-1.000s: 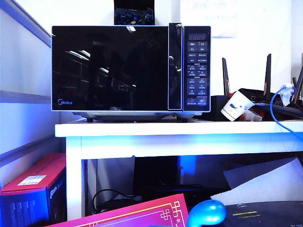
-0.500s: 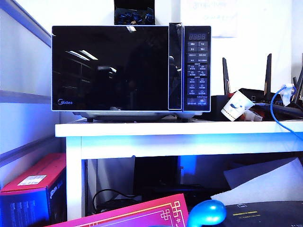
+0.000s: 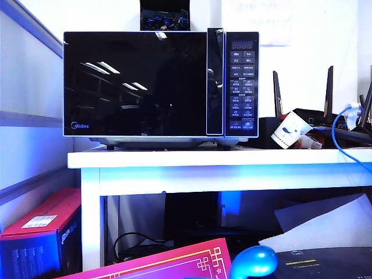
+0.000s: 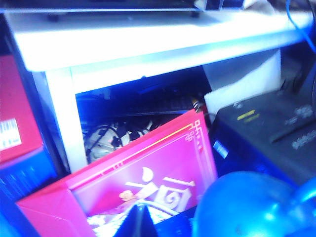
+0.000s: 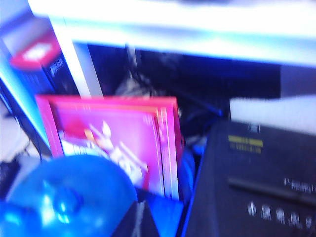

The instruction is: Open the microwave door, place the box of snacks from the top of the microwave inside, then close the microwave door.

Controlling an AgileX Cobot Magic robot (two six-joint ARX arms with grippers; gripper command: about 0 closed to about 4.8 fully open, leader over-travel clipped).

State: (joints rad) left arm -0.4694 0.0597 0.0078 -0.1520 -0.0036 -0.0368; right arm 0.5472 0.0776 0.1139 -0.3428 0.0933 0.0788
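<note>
Black microwave (image 3: 161, 87) standing on the white table (image 3: 232, 158), its glossy door (image 3: 136, 84) shut flush. No pale snack box to be made out — only a dark carton of blue-wrapped items (image 3: 165, 17) on the top. Left gripper (image 4: 138, 220) low beside the pink box (image 4: 148, 182), fingertips together, holding nothing. Right gripper (image 5: 138, 220) likewise closed and empty — blurred, near a blue ball (image 5: 74, 197).

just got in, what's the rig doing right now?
Nothing is being handled. The microwave sits on the white table with the microwave door closed. Neither arm shows in the exterior view. Both wrist cameras look low, at a pink box on the floor. The left gripper and right gripper look shut and empty.
</note>
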